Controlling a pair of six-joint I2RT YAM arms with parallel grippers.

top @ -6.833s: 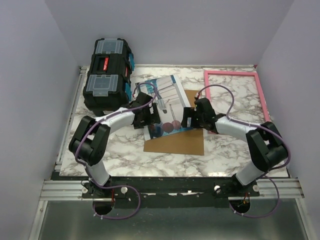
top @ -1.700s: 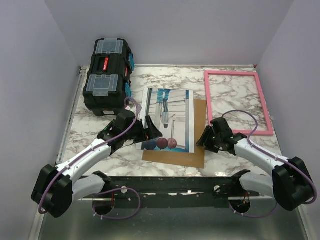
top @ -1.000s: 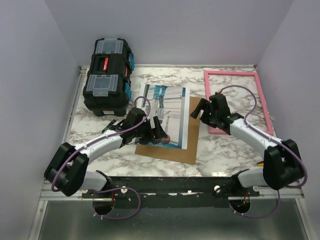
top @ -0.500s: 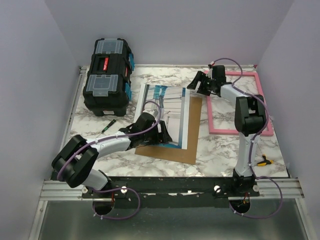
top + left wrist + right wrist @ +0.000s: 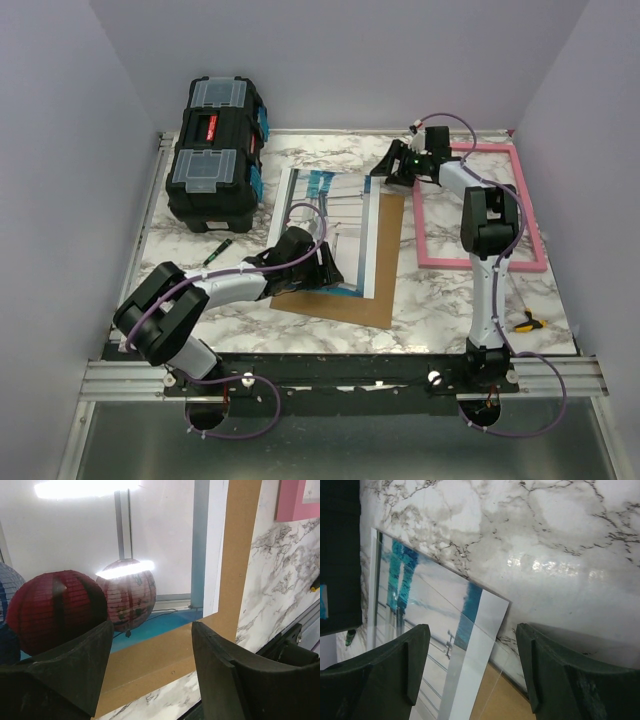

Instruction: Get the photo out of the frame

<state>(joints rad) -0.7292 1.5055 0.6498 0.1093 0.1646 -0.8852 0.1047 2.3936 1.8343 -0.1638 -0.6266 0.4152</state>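
The photo is seen lying face up on a plain brown backing board in the middle of the table. It is already clear of the pink frame, which lies empty to the right, with marble visible through its opening.

The left tool is held low at the near end of the print, beside the red balls, with its fingers apart and nothing between them. The right tool is held over the far right corner, also spread wide and holding nothing.

The print is judged to be very light, thin and easily bent, so a crease is to be expected if it is pinched hard or lifted by one corner alone. Its surface is glossy, as the bright reflections in the left wrist view suggest, and it may slide on the board. Where it lies flat on the board, little edge is offered. The far end projects past the board onto the marble, and a hold is best taken there, on the white margin and not on the picture.
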